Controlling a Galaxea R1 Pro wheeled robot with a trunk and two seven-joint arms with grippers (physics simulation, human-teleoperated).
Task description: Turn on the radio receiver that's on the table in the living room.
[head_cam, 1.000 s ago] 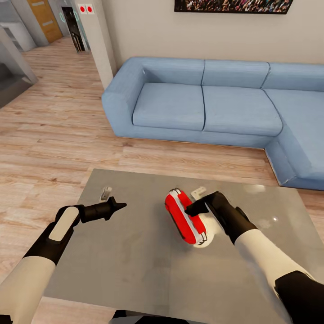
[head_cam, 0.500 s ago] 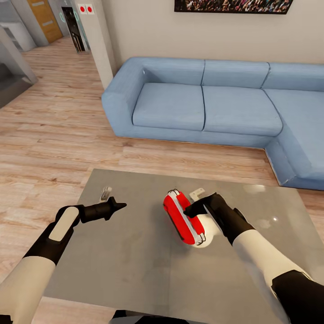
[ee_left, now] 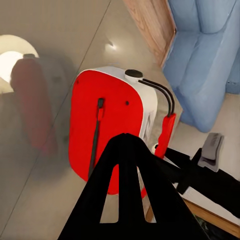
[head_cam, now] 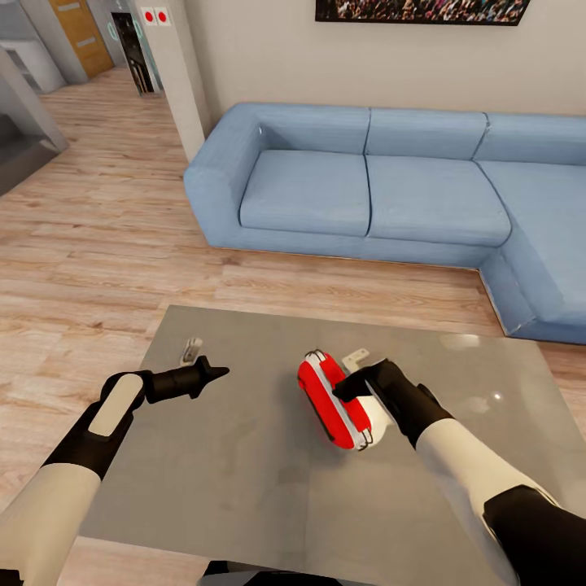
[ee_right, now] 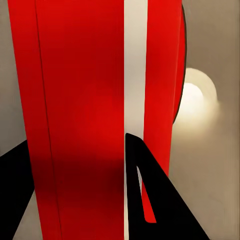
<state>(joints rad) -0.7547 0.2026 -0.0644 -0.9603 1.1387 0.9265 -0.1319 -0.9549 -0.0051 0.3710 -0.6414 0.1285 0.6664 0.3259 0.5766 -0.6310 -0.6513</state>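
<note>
Red with white stripes along its narrow edge, radio receiver (head_cam: 335, 400) standing on edge near the middle of the table (head_cam: 244, 456), glossy grey top, blue sofa (head_cam: 366, 187) beyond on light wood floor. From the head view, right gripper (head_cam: 348, 385) pressed against the radio's upper edge, tips touching the white stripe, probably placed there to reach a switch or to steady the case for a push; whether the jaws are parted or closed, impossible to tell from here. Left gripper (head_cam: 213, 373) held low over the table, well apart from the radio, tips drawn together to a point, gripping nothing, seemingly parked as a spare. Small pale object (head_cam: 190, 350) lying on the table just beyond that gripper; identity unclear.

From the left wrist view, radio (ee_left: 112, 125) seen broad side on, white edge with a dark knob and thin dark wire handle toward the sofa, soft red reflection in the tabletop. Left gripper (ee_left: 127, 145) closed to one black wedge aimed at the case, not touching. Right arm's dark links behind the radio.

From the right wrist view, red case (ee_right: 85, 115) and white stripe very close. One dark finger (ee_right: 150, 200) lying against the stripe, another dark shape at the opposite lower corner, red between them: jaws apparently parted astride the narrow edge, though grip or mere contact cannot be settled. Judged: switch-on step in hand, not yet confirmed
</note>
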